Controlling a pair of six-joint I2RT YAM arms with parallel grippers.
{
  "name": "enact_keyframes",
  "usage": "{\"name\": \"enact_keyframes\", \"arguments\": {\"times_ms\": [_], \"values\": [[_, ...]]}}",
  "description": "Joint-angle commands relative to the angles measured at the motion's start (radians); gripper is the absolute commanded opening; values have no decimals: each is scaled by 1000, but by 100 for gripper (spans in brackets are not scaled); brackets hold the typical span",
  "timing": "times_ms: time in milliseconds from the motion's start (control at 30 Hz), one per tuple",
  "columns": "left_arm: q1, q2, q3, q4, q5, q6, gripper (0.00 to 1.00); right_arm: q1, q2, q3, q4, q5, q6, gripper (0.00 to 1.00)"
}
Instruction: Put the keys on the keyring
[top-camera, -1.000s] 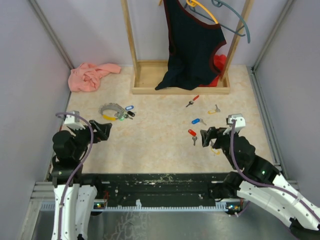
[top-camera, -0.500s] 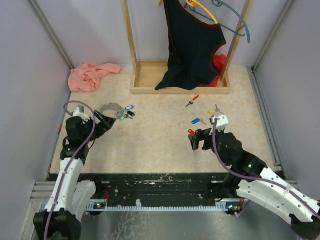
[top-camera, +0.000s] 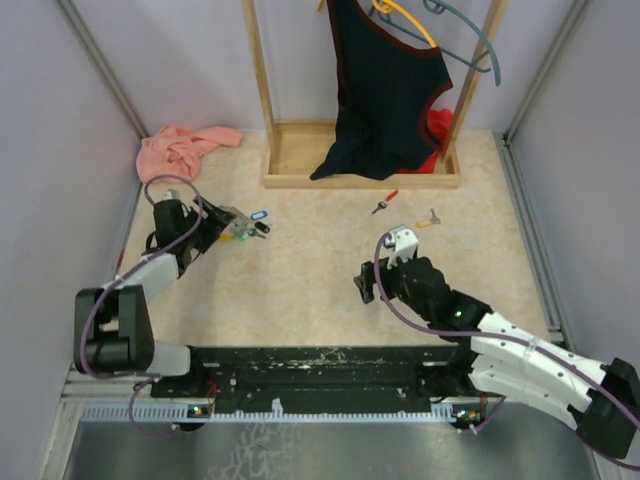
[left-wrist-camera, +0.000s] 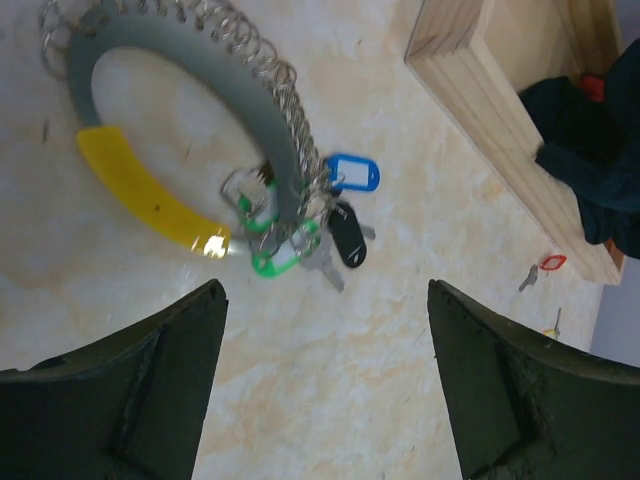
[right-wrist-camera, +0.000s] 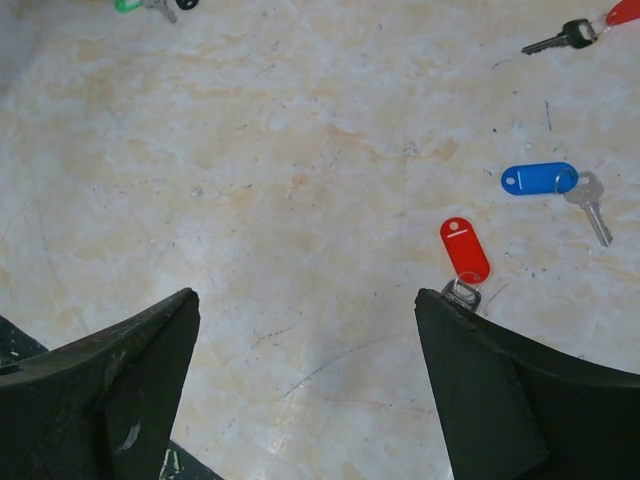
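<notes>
1. Pale stone-patterned table (top-camera: 300, 270); a wooden garment rack (top-camera: 300, 180) holding a dark top (top-camera: 385, 90) stands far ahead of both sets of jaws.
2. Left gripper (left-wrist-camera: 325, 320): jaws spread wide, nothing between them; right gripper (right-wrist-camera: 305, 320): likewise wide apart and empty.
3. Keyring (left-wrist-camera: 265, 150) lies flat just ahead of the left jaws, its yellow section (left-wrist-camera: 140, 195) nearest the finger on the view's left; its hung tags (left-wrist-camera: 352, 172) bunch ahead of the gap.
4. Red-tagged key (right-wrist-camera: 465, 250) lies ahead of the right jaws, its metal end at the tip of the finger on the view's right; blue-tagged key (right-wrist-camera: 540, 180) sits just beyond, outside the gap.
5. Likely trouble: that finger may nudge the off-centre red-tagged key aside as it descends; a flat key may slip from the pads; the left jaws may pinch loose tags rather than the ring, leaving it free to swing.
</notes>
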Motion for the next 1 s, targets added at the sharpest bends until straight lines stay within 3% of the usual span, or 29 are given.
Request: {"name": "enact_keyframes", "arguments": {"times_ms": [0,367,667,800,967], "values": [[-2,157,118,162,-27,-30,83,-6,83,21,132,-41,-20,89],[13,433,254,200,-27,-86,73,-6,136,12,167,-14,-73,89],[22,538,255,262,18,-128,70,-6,173,22,168,-5,-82,89],[23,585,253,308,47,-154,65,-5,186,28,165,-1,-88,89],[28,624,220,404,85,-181,51,-6,193,30,164,2,-91,89]]}}
